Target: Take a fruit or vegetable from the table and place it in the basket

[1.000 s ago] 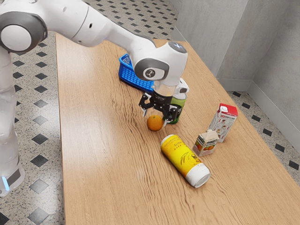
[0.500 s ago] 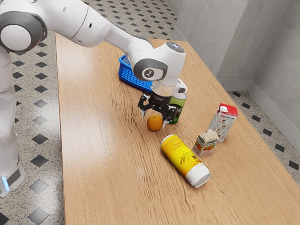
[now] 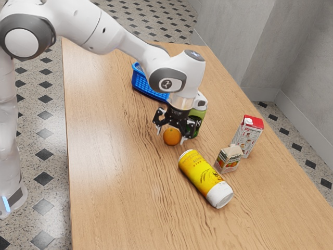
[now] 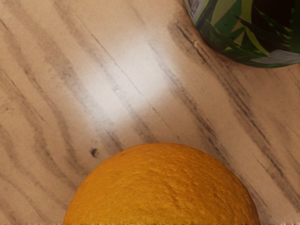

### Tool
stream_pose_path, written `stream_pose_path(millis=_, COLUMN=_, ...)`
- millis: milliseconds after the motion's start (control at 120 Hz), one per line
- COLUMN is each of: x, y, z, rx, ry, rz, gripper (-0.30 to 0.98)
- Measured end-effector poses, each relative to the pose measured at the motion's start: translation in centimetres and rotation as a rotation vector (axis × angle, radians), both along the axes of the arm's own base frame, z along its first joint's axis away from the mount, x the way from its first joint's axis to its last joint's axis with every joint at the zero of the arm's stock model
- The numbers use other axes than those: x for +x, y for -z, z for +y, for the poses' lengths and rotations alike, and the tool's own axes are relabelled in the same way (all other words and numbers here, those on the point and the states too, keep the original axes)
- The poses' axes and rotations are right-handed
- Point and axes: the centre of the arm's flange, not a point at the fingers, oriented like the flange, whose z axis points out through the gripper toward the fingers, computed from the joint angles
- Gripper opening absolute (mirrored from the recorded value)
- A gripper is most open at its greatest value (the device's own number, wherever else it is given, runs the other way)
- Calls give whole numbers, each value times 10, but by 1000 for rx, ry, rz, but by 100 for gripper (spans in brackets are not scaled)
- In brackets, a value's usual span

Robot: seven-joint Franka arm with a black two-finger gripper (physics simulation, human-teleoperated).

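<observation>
Orange [image 3: 172,137] sits on the table [image 3: 114,177], about midway between its long edges, beside the green can [image 3: 200,120]. Gripper [image 3: 171,136] is over it, fingers apart on either side, no grip seen; best to center, lower to the fruit's widest part, then close evenly, keeping the can-side finger off the can before lifting toward the basket [image 3: 148,89].

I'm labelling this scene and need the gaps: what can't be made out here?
- Basket: part of it, in the exterior view, behind the arm.
- Orange: its top, in the exterior view, behind the gripper; one side, past the wrist view's edge.
- Green container: partly behind the gripper in the exterior view; cut off in the wrist view.
- Small carton: its print, too small.
</observation>
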Motion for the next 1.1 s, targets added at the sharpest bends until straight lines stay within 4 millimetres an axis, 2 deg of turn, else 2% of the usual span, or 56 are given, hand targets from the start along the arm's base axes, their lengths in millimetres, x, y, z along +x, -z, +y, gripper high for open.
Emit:
stream_pose_path(millis=208, x=0, y=-1, z=-4, rx=-4, ry=3, rz=-4, gripper=61)
stream_pose_path(millis=467, x=-2, y=-1, z=-4, rx=-5, ry=-14, rz=-3, gripper=44)
stream_pose_path(millis=708, x=-3, y=-1, z=-1, rx=-4, ry=-37, rz=-3, gripper=43)
stream_pose_path(millis=992, x=-2, y=1, z=10, rx=-11, ry=-70, rz=2, gripper=57)
stream_pose_path(millis=1058, x=-4, y=5, z=14, rx=-14, ry=-81, rz=6, gripper=56)
stream_pose_path(millis=1100, x=-4, y=8, z=16, rx=-17, ry=-88, rz=7, gripper=51)
